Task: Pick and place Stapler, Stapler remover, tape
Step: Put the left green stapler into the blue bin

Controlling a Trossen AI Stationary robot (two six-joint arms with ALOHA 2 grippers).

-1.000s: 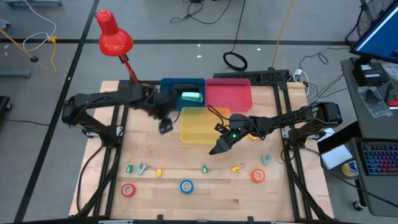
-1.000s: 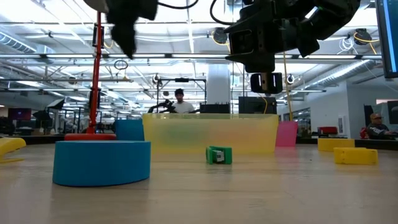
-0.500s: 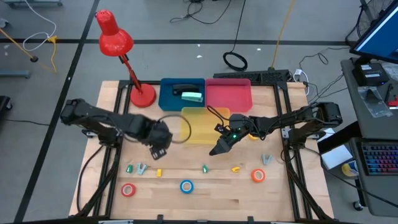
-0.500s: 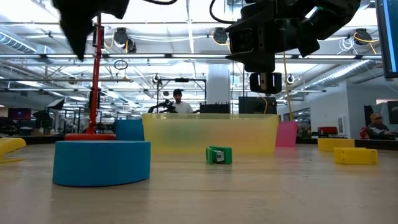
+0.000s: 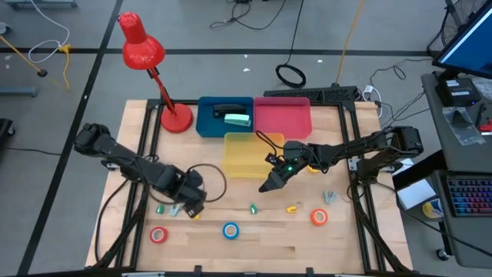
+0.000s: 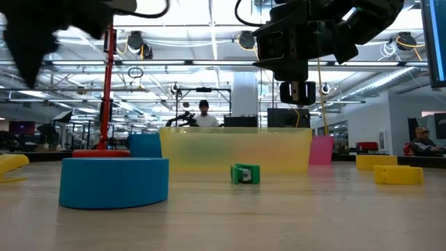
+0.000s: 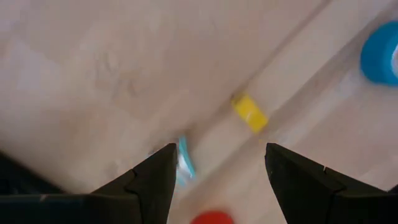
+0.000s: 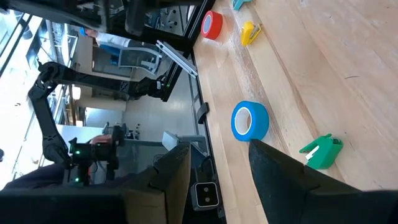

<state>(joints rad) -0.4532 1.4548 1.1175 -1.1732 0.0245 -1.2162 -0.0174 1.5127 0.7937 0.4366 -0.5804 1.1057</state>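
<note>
Overhead and wrist views of a two-arm pick-and-place bench. The left hand [image 5: 191, 206] hangs low over the near-left part of the pale wooden desk [image 5: 254, 235], fingers [image 7: 149, 186] spread apart and holding nothing. Directly beneath it lie a small silver-and-teal staple remover [image 7: 182, 160] and, just to its right, a short yellow block-shaped piece [image 7: 249, 112]; both fall within the gap between the fingers in the left wrist view. The remover's long axis appears to run roughly along that gap, though blur leaves its pointing direction uncertain. A red tape ring [image 5: 159, 235] lies nearer the front edge, and a blue tape ring [image 5: 231, 230] to its right. The right hand [image 5: 270, 183] hovers mid-desk beside a yellow plastic bin [image 5: 247, 155], its fingers partly parted and gripping nothing visible. The left arm is clearly the nearer to the remover, so the next move is probably a short descent.
</note>
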